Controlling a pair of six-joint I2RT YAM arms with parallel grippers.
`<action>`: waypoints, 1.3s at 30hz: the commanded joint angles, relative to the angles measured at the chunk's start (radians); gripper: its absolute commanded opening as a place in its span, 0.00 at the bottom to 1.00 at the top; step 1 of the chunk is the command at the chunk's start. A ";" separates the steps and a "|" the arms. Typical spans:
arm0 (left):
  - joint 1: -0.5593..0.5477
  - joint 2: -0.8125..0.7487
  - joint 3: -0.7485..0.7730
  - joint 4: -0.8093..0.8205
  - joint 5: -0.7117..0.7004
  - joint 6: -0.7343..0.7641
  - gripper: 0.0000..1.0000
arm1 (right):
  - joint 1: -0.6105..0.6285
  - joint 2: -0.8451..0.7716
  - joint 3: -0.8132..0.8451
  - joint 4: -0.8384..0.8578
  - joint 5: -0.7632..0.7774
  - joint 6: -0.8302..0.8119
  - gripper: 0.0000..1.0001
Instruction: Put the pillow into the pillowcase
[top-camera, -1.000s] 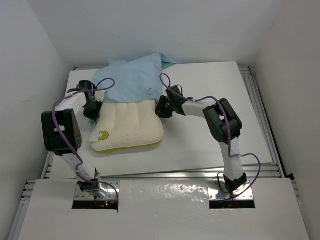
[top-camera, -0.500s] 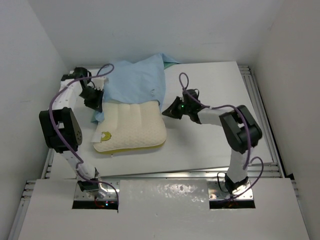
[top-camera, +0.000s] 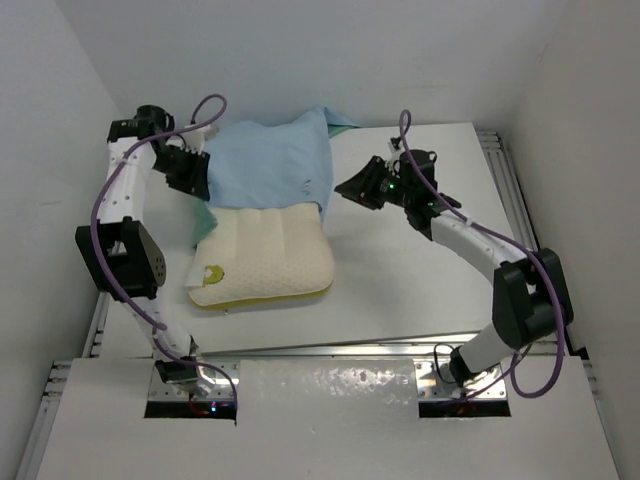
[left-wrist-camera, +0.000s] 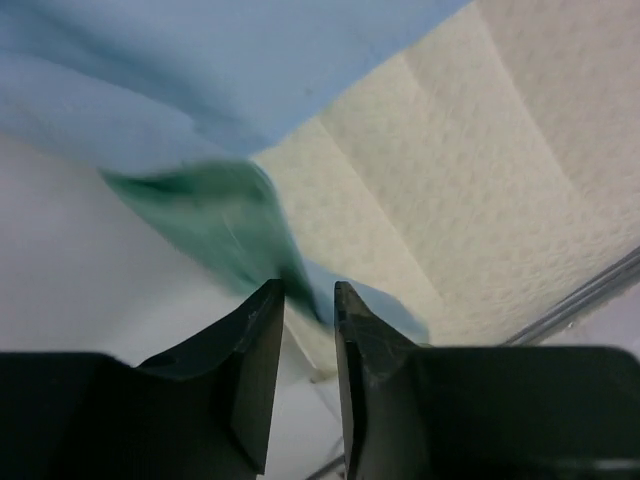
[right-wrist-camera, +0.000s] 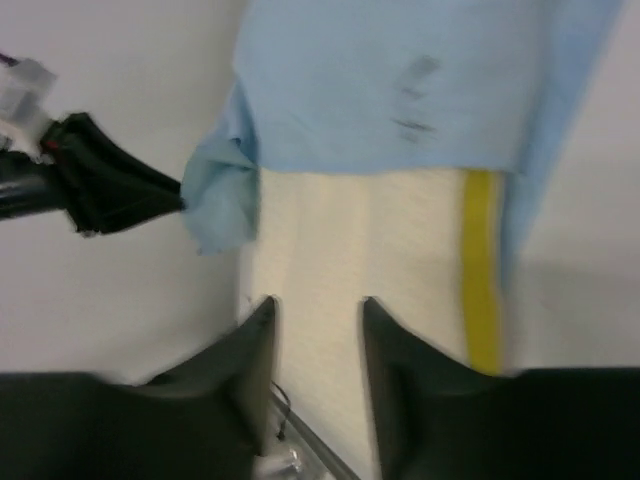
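The cream pillow (top-camera: 265, 255) lies left of centre on the table, its round logo (top-camera: 210, 270) at the near left. The light-blue pillowcase (top-camera: 265, 165) lies behind it and drapes over its far edge. A mint-green fold (top-camera: 205, 213) hangs at the pillowcase's left side. My left gripper (top-camera: 195, 180) hovers at that left edge. In the left wrist view, the left gripper (left-wrist-camera: 308, 290) has its jaws a narrow gap apart, with blurred green fabric (left-wrist-camera: 215, 215) just past the tips and bare table showing between them. My right gripper (top-camera: 350, 188) (right-wrist-camera: 317, 305) is open and empty, right of the pillowcase and the pillow (right-wrist-camera: 360, 260).
White walls close in the table (top-camera: 430, 270) on the left, back and right. Metal rails (top-camera: 520, 210) run along its right and near edges. Purple cables loop off both arms. The right arm stretches across the table's right half.
Both arms drew back from the pillow: the left rose toward the far left with the pillowcase edge, and the right swung right and away. The left jaws stand wider than half a second ago.
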 joint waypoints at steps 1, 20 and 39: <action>0.008 0.019 -0.129 0.009 -0.111 0.014 0.30 | 0.027 0.038 0.060 -0.290 0.075 -0.206 0.47; -0.442 -0.386 -0.331 0.165 -0.379 0.389 1.00 | 0.207 0.337 0.090 -0.139 -0.130 -0.093 0.29; -0.661 -0.782 -1.039 0.792 -0.470 0.461 1.00 | 0.208 0.286 0.209 0.174 0.055 0.321 0.00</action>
